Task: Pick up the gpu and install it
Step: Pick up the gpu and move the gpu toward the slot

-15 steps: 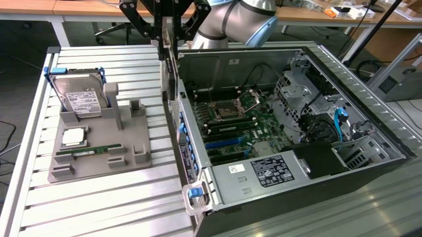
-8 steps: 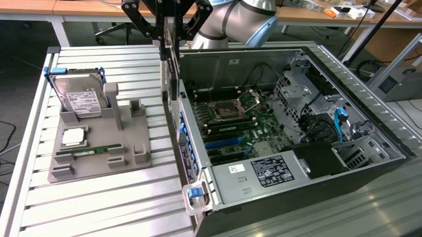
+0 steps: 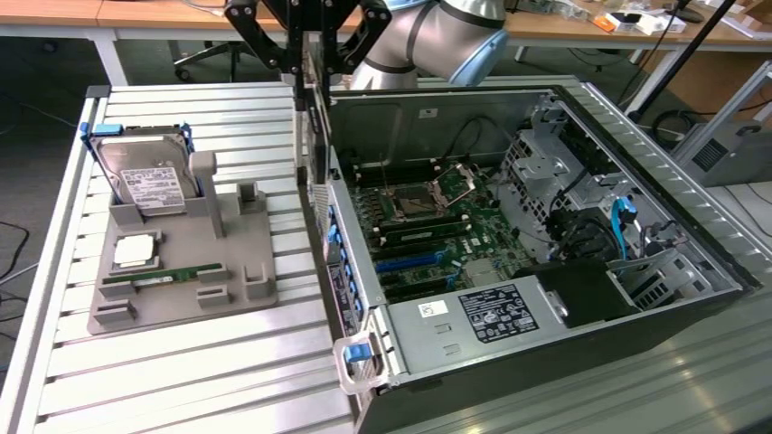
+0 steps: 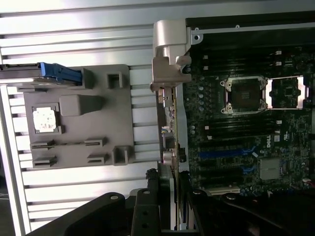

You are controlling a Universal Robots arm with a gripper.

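My gripper (image 3: 309, 41) hangs high over the side wall of the open computer case (image 3: 362, 380), on the side nearest the grey fixture. It is shut on the gpu (image 3: 311, 99), which hangs edge-on below the fingers. In the wrist view the gpu (image 4: 170, 128) is a thin green edge running away from my gripper (image 4: 170, 209), with its silver bracket (image 4: 170, 54) at the far end. The card lies along the line between the fixture and the motherboard (image 4: 246, 147), above both. Blue expansion slots (image 3: 404, 262) lie on the board below.
The grey fixture (image 3: 248, 289) on the slatted table holds a hard drive (image 3: 147, 181) in a blue carrier, a processor chip (image 3: 133, 251) and a green memory stick (image 3: 163, 274). Inside the case are the processor socket (image 3: 417, 201), a power supply (image 3: 483, 316) and drive cages (image 3: 567, 172).
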